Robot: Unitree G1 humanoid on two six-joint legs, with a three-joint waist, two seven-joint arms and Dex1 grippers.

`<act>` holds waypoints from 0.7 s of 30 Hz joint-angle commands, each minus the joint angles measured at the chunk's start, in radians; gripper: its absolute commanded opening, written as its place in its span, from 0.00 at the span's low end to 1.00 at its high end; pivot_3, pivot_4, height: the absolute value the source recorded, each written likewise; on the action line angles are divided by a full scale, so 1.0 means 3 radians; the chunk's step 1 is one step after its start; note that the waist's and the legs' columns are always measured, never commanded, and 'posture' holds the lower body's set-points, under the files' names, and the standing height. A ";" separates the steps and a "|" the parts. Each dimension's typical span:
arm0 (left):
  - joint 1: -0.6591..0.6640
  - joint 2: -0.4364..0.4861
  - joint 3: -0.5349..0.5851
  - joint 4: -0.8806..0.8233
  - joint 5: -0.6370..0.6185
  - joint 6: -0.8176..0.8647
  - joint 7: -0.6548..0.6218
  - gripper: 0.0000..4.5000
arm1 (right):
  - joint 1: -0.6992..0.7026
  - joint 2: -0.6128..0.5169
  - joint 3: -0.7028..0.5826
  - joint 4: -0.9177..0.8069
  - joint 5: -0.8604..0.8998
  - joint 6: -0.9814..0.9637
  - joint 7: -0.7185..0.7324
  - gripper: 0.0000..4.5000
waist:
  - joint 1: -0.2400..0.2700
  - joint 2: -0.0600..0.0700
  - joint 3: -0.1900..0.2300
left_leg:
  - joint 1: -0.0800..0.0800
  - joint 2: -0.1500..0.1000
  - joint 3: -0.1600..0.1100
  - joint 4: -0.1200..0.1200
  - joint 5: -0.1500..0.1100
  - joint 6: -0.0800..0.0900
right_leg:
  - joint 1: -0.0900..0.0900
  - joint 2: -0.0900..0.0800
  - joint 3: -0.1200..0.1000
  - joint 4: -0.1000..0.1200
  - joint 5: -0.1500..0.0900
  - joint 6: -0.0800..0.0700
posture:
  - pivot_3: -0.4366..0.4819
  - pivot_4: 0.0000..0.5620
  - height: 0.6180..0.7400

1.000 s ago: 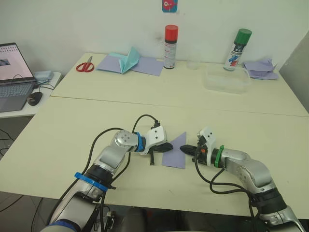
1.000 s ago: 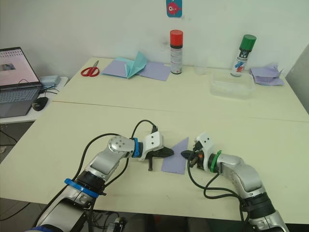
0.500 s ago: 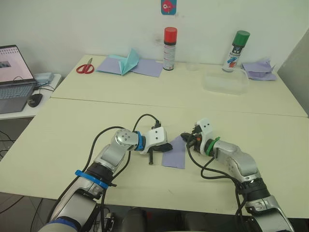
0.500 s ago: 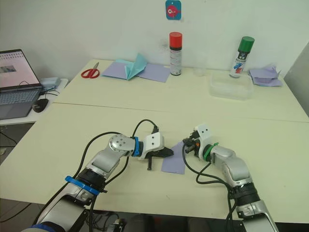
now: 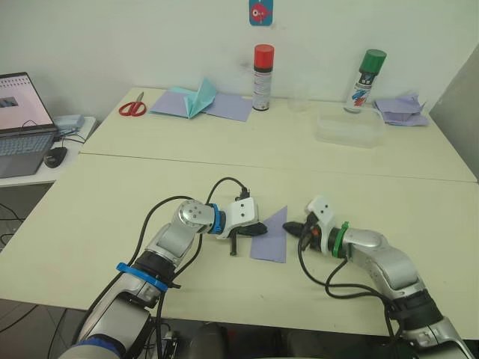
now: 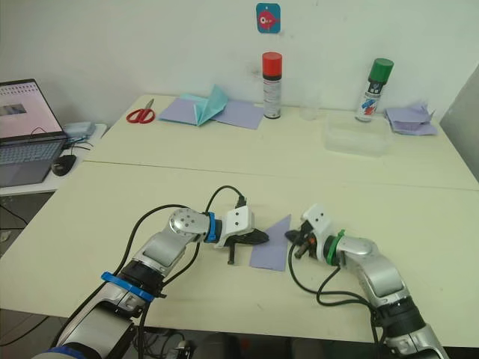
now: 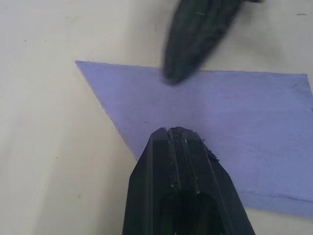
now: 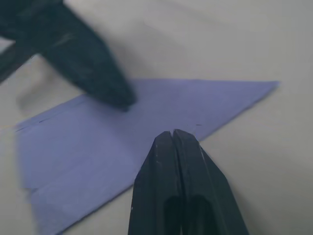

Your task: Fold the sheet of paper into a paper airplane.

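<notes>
Seeing the sheet of paper (image 5: 272, 238) flat on the near part of the cream surface (image 5: 112, 194), between my two grippers. It's folded to a slanted shape with a point toward the far side, and a lengthwise crease runs close to its near edge in the wrist views.

Left gripper (image 5: 258, 228): fingers pressed together, pinching nothing, tip resting on the paper's left edge. From the left wrist camera, my closed fingers (image 7: 182, 161) overlap the lavender sheet, and the right gripper's dark tip sits at the opposite edge.

Right gripper (image 5: 296, 226): fingers also pressed together and empty. Head views put its tip right at the paper's right edge; I can't tell whether it's actually touching. From the right wrist camera, its closed fingers (image 8: 175, 161) point at the slanted edge, with the left gripper's tip on the sheet beyond.

Rest of the surface, all well apart from the work area:
- red scissors (image 5: 132, 105) far left
- teal tent-shaped paper (image 5: 198, 95) on flat lavender sheets, beside the scissors
- red-capped spray can (image 5: 263, 66) at the back centre
- green-capped spray can (image 5: 366, 80) back right, clear plastic tray (image 5: 349, 125) just in front of it
- crumpled lavender scraps (image 5: 403, 108) far right corner
- laptop (image 5: 21, 120) and mouse (image 5: 54, 155) on a side desk to the left
</notes>
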 commanded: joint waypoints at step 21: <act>-0.0234 -0.0007 0.0408 0.0345 -0.0341 0.0199 -0.0329 0.00 | -0.0044 0.0135 0.0039 0.0094 -0.0242 -0.0069 -0.0234 0.00 | -0.0001 -0.0011 0.0039 | -0.0019 -0.0002 0.0004 -0.0001 0.0000 -0.0001 | -0.0024 0.0006 0.0000 0.0004 -0.0007 -0.0008 | 0.48 0.27 1.00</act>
